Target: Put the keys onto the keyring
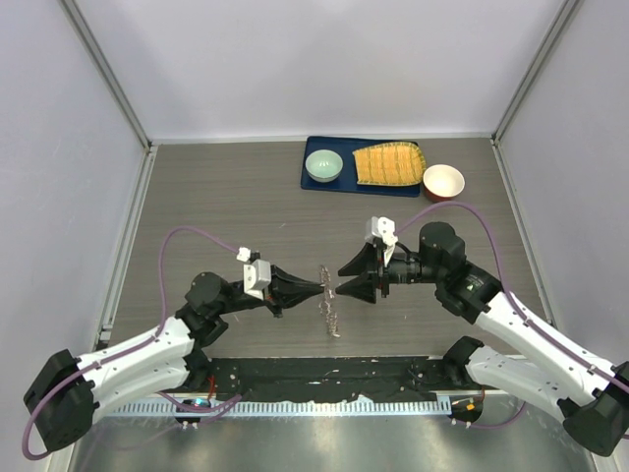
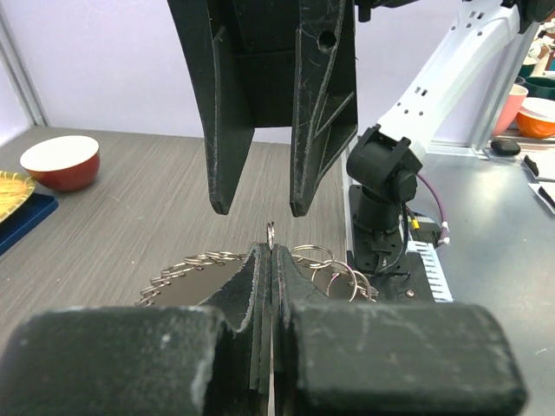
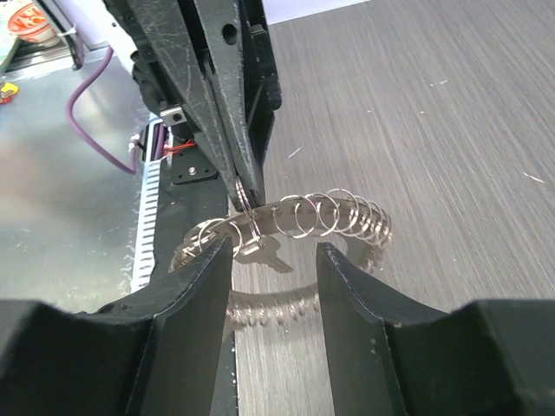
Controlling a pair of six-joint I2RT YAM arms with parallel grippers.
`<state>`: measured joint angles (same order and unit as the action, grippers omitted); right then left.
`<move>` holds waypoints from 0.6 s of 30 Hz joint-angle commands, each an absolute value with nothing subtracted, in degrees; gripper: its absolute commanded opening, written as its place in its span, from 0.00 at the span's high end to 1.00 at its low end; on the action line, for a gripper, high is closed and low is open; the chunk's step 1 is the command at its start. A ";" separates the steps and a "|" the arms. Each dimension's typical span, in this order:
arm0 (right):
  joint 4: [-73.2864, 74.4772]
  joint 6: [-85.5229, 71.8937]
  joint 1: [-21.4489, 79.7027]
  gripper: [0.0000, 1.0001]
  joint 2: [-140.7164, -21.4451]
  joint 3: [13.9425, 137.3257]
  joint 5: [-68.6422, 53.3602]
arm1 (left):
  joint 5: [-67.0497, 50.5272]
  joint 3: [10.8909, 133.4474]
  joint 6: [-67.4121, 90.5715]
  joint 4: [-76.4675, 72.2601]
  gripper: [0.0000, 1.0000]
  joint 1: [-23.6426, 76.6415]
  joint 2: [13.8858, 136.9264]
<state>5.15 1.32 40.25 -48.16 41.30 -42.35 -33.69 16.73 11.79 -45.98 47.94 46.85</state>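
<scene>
While the left gripper (image 1: pixel 327 287) pinched the small loop holding the tiny silver key (image 3: pixel 263 253), the right gripper (image 1: pixel 339 280) faced it, jaws apart, the wreath-like grey metal keyring (image 3: pixel 338 215) stretched crosswise just beneath both tips.

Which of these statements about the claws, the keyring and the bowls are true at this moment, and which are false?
1. The left claw is shut, pinching a small loop of the keyring. True.
2. The right claw is shut. False: its jaws stand open, gripping nothing.
3. The green bowl sits on the blue tray. True.
4. The red bowl sits on the blue tray. False: it stands on the table, just right of the tray.
</scene>
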 commanded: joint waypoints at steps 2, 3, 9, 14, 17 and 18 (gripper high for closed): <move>3.87 1.84 39.99 0.51 -48.78 44.12 -46.76 | -36.65 20.65 10.90 -49.48 1.00 48.08 47.72; 3.95 1.85 40.08 0.51 -48.95 44.03 -46.84 | -36.82 20.74 10.99 -49.57 1.00 48.16 47.90; 4.22 2.29 40.08 0.54 -49.39 44.30 -48.60 | -37.62 21.62 10.90 -49.92 1.00 48.08 48.87; 4.39 2.55 40.16 0.62 -49.75 44.30 -49.04 | -38.49 22.15 11.25 -50.80 1.00 48.16 49.92; 4.39 2.64 40.08 0.69 -49.92 44.38 -48.96 | -39.11 22.32 11.34 -51.06 1.00 48.08 50.01; 4.48 2.55 40.08 0.71 -49.92 44.30 -48.78 | -39.29 22.24 11.42 -51.15 1.00 48.16 50.10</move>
<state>5.65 2.07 40.25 -49.67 41.69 -47.75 -37.82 19.29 11.60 -46.00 47.94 50.19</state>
